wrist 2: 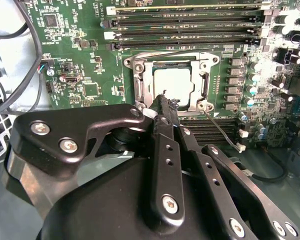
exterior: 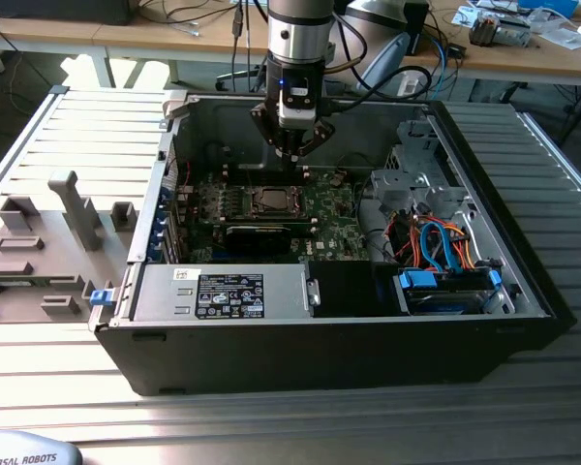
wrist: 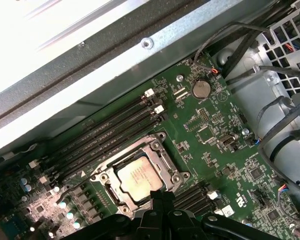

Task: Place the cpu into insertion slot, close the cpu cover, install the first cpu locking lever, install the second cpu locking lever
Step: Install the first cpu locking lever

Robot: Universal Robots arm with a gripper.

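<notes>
Chip: the cpu [wrist 2: 174, 82] lay flat in the insertion slot [wrist 2: 133, 64], inside the open computer case [exterior: 271, 358].
Cover: the cpu cover [wrist 2: 149, 86] appeared to be down around the chip.
Jaws: the gripper [wrist 2: 164, 102] was pinched together on nothing visible, its tip at the cover's edge.
Lever: a thin wire lever [wrist 2: 222, 131] angled out beside the socket, seemingly unlatched.
Risk: a springy rod could slip off the narrow tip, which might then scrape the green board [wrist 2: 80, 75].

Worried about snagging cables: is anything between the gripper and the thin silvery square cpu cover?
Nothing visible does. The black gripper sits right at one edge of the thin silvery cpu cover, lying flat around the grey cpu.
</notes>
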